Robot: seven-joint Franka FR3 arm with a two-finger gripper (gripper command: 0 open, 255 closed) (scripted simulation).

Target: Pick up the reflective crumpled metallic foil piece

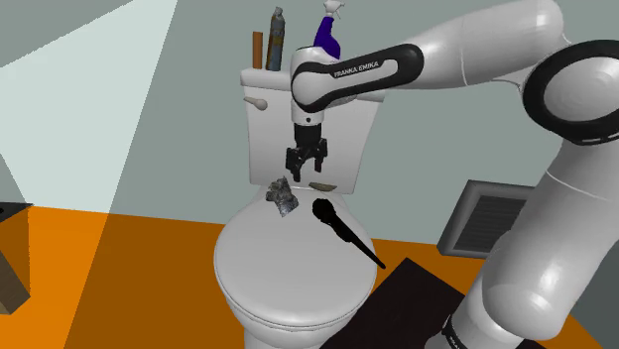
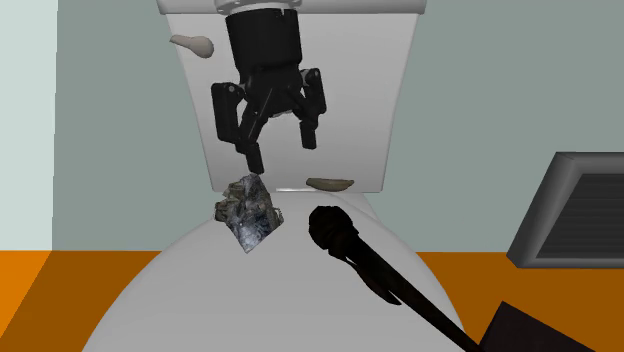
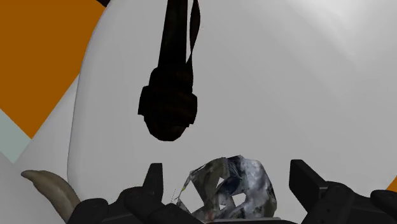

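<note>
A crumpled, shiny grey foil piece lies on the closed white toilet lid, near the tank. My black gripper hangs open just above the foil, slightly toward the tank, fingers pointing down. In the wrist view the foil sits between the two spread fingers, and neither touches it.
A black long-handled brush lies on the lid beside the foil. A small tan object rests at the tank's foot. Bottles stand on the tank top. A flush lever, a wall vent and orange floor surround the toilet.
</note>
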